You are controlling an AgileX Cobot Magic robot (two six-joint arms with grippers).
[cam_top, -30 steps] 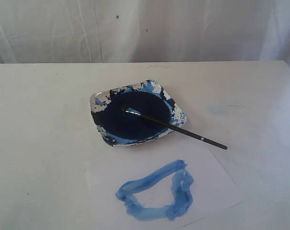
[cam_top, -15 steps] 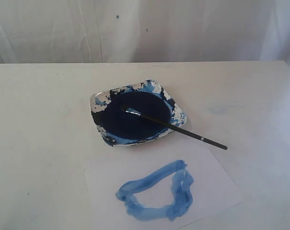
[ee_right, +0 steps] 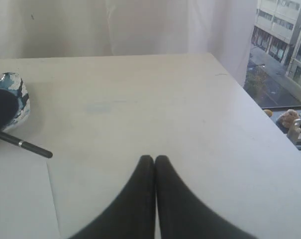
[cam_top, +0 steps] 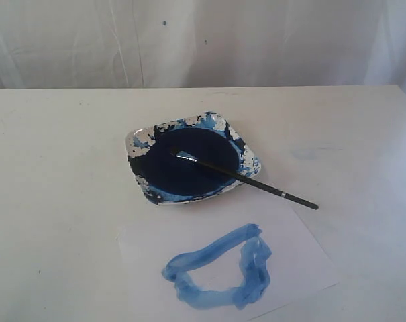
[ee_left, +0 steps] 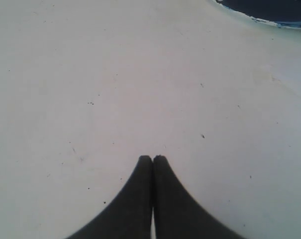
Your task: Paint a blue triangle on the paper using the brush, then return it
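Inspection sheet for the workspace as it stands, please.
Surface: white table, faint specks, otherwise bare where seen.
Job's things: paper at the near edge, carrying a closed light-blue triangle; brush has its tip in the dish of dark paint, with the handle out over the rim.
Clutter: faint blue smudge on the table beside the dish.
Grippers: left gripper shut and empty; right gripper shut and empty; neither shows in the exterior view.
Cables: nothing seen.
Surroundings: white curtain behind the table; window showing buildings.

Dish (cam_top: 137, 142) mid-table, brush (cam_top: 246, 180) jutting rightward, open table (cam_top: 55, 168) either side
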